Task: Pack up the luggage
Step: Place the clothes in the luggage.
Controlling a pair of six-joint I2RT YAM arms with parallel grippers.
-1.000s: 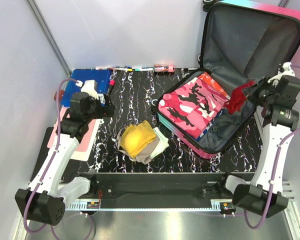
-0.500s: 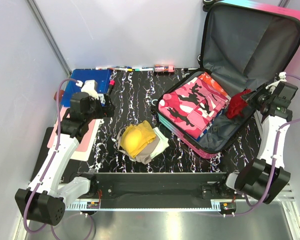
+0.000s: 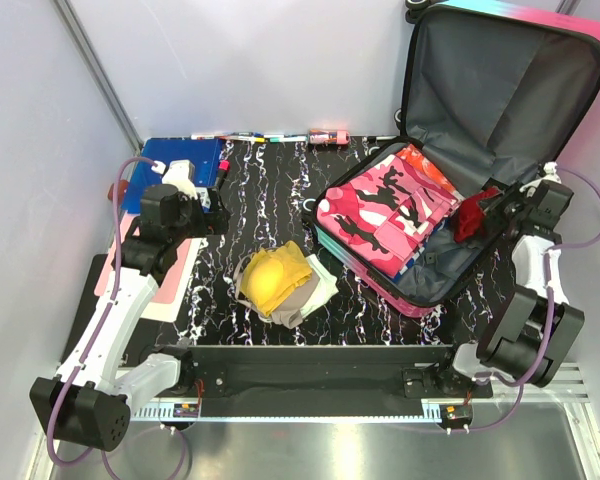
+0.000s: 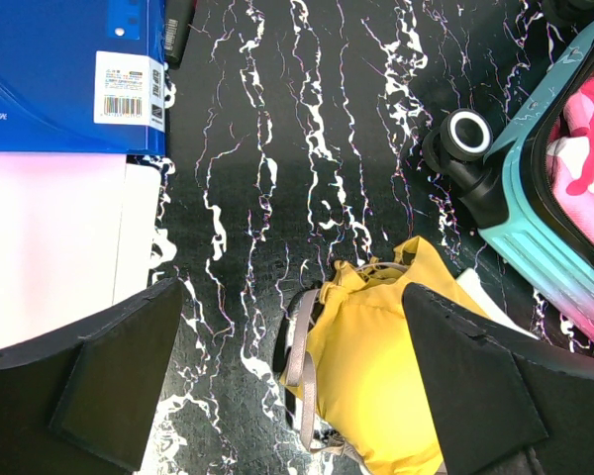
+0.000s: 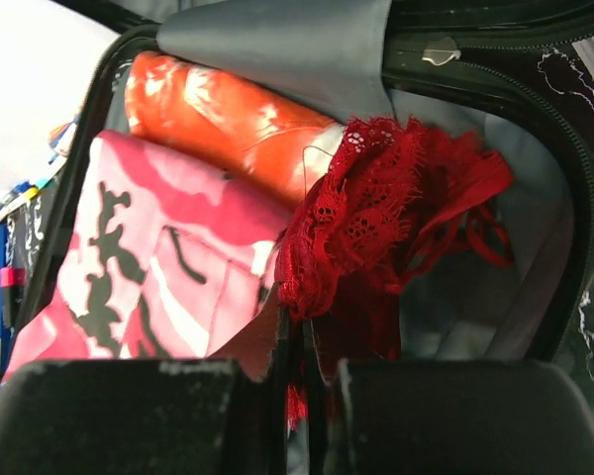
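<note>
The suitcase [image 3: 500, 90] is laid open at the far right corner of the desk [image 3: 270, 190], its lid propped upright. A red lace garment [image 5: 376, 218] is pinched in the clenched right gripper [image 5: 302, 396] over the open half. The left gripper [image 4: 292, 371] is spread wide and empty. The shell is judged stiff, light and slick, best gripped at the lid rim.
</note>
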